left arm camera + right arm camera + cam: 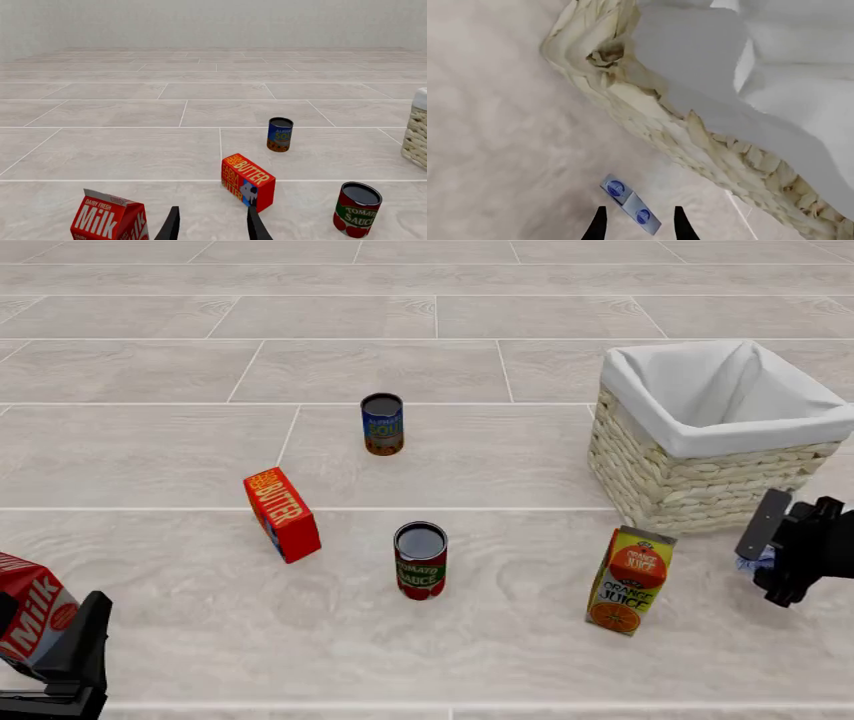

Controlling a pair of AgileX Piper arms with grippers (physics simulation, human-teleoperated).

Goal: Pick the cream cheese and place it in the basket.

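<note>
In the left wrist view, the left end effector [212, 225] is idling with fingers apart near the milk carton [110, 219] and butter box [247, 181].

In the front view, the right end effector [787, 550] is working beside the basket [694, 485].

In the right wrist view, its fingers are spread over the cream cheese [630, 204], lying on the surface just outside the basket wall, apparently lining up a grasp.

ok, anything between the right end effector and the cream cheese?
Nothing visible. In the right wrist view the cream cheese lies on the floor just ahead of the open right end effector, beside the basket wall.
</note>
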